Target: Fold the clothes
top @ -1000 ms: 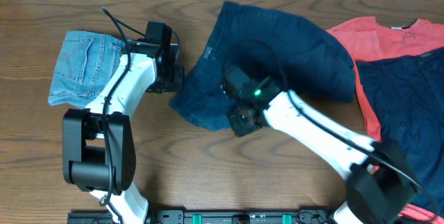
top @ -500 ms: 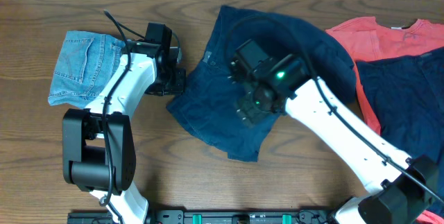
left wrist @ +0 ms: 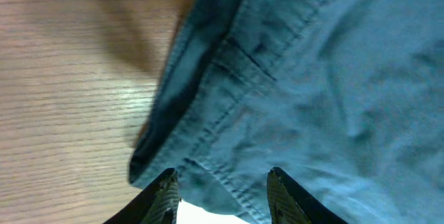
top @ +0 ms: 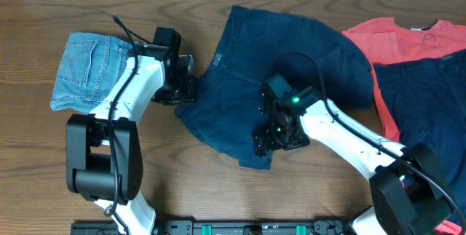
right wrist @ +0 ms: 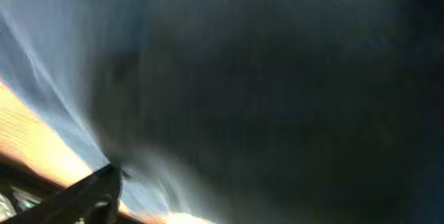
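Observation:
A dark navy garment (top: 291,68) lies spread in the middle of the table, its lower corner reaching toward the front edge. My left gripper (top: 191,89) sits at the garment's left hem. In the left wrist view its fingertips (left wrist: 166,189) stand apart, with the stitched hem (left wrist: 229,120) lying between and beyond them. My right gripper (top: 273,139) hovers over the garment's lower corner. The right wrist view is blurred and filled with dark cloth; only one finger (right wrist: 94,195) shows, far out at the left edge, with nothing pinched against it.
Folded light-blue denim (top: 87,71) rests at the far left, beside the left arm. A red shirt (top: 408,38) and another navy garment (top: 429,111) lie at the right, overlapping. Bare wood (top: 196,177) shows along the front of the table.
The right gripper let go of the garment's lower part, which now lies spread out toward the front, and the gripper moved down over that corner. The left fingers have parted a little.

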You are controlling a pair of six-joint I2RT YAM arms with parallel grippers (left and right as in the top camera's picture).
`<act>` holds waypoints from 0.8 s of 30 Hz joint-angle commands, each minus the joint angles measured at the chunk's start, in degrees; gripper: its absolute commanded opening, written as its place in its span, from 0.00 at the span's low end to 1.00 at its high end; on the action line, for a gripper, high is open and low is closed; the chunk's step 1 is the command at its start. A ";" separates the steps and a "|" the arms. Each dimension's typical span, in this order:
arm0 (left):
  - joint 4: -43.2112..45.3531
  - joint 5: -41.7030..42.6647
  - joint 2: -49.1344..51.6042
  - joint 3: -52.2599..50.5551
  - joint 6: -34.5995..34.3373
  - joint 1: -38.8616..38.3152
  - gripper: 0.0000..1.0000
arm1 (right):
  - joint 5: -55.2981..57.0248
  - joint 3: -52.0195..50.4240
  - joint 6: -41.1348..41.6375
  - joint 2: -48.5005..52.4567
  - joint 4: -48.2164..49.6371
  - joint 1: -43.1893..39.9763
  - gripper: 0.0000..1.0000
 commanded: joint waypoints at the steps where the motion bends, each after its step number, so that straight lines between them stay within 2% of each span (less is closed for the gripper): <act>1: 0.22 1.51 0.28 -0.83 2.80 -1.20 0.43 | -3.37 -2.58 11.06 -0.07 6.05 -0.07 0.72; 3: 1.22 1.49 0.28 -2.19 3.48 -1.70 0.43 | -3.32 -2.45 9.68 -0.09 10.05 -0.22 0.27; 4: 1.73 1.49 0.28 -2.97 3.54 -1.88 0.43 | -3.37 -1.38 7.52 -0.11 10.12 -0.50 0.13; 7: 2.38 1.49 0.28 -5.35 3.52 -2.05 0.40 | -6.99 5.18 1.25 -0.11 5.31 -2.14 0.02; 10: 3.54 1.49 0.28 -7.32 3.52 -2.05 0.35 | -10.16 12.17 -0.50 -0.11 7.34 -3.13 0.01; 13: 4.28 1.51 0.28 -7.80 3.50 -2.05 0.34 | -7.48 13.57 -0.50 -0.09 18.14 -2.82 0.10; 14: 4.39 1.53 0.28 -7.80 3.50 -2.05 0.34 | -5.62 13.18 -0.28 0.22 21.33 -2.56 0.23; 15: 4.50 1.53 0.28 -7.80 3.50 -2.05 0.34 | -4.17 12.79 -0.11 0.70 23.89 -2.21 0.52; 16: 4.52 1.53 0.28 -7.80 3.50 -2.05 0.34 | -3.41 12.50 -0.13 1.27 25.64 -2.01 0.75; 18: 4.50 1.53 0.28 -7.80 3.50 -2.05 0.34 | -2.27 12.41 -0.20 2.86 27.10 -1.86 0.86; 20: 4.50 1.53 0.28 -7.80 3.50 -2.05 0.34 | -1.79 12.41 -1.64 3.93 26.18 -2.19 0.93; 22: 4.50 1.53 0.28 -7.80 3.50 -2.05 0.34 | -1.86 12.41 -2.05 3.93 21.84 -3.10 0.88; 24: 4.50 1.53 0.28 -7.80 3.50 -2.05 0.34 | -2.29 12.44 -2.43 3.23 15.85 -4.02 0.87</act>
